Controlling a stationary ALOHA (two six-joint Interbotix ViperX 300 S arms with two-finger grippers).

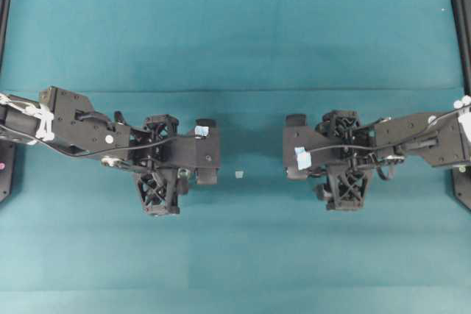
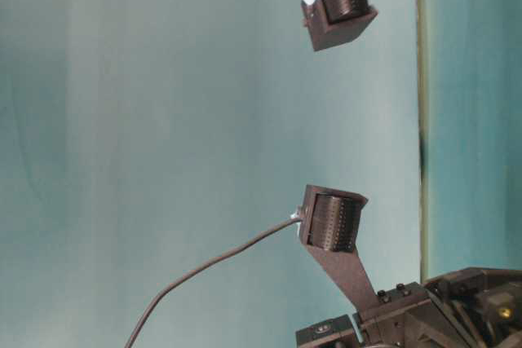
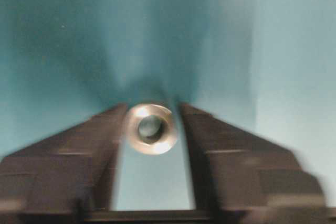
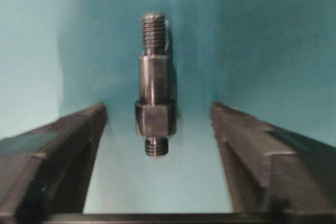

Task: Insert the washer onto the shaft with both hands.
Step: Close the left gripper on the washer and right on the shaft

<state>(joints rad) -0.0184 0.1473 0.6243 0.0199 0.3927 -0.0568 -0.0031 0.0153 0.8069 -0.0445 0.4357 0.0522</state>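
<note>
In the left wrist view the washer (image 3: 151, 128), a small silvery ring with a centre hole, lies on the teal mat. It sits between the tips of my left gripper (image 3: 153, 107). The left finger is at its rim and a thin gap shows on the right side; the picture is blurred. In the right wrist view the shaft (image 4: 155, 85), a dark stepped pin threaded at both ends, lies lengthwise between the fingers of my right gripper (image 4: 158, 107). Clear mat shows on both sides of it. From overhead, the left gripper (image 1: 207, 150) and right gripper (image 1: 293, 146) face each other, and both parts are hidden under them.
A tiny pale square scrap (image 1: 239, 174) lies on the mat between the two grippers. The teal mat (image 1: 235, 42) stretches across the table, with black frame posts (image 1: 461, 20) at its side edges.
</note>
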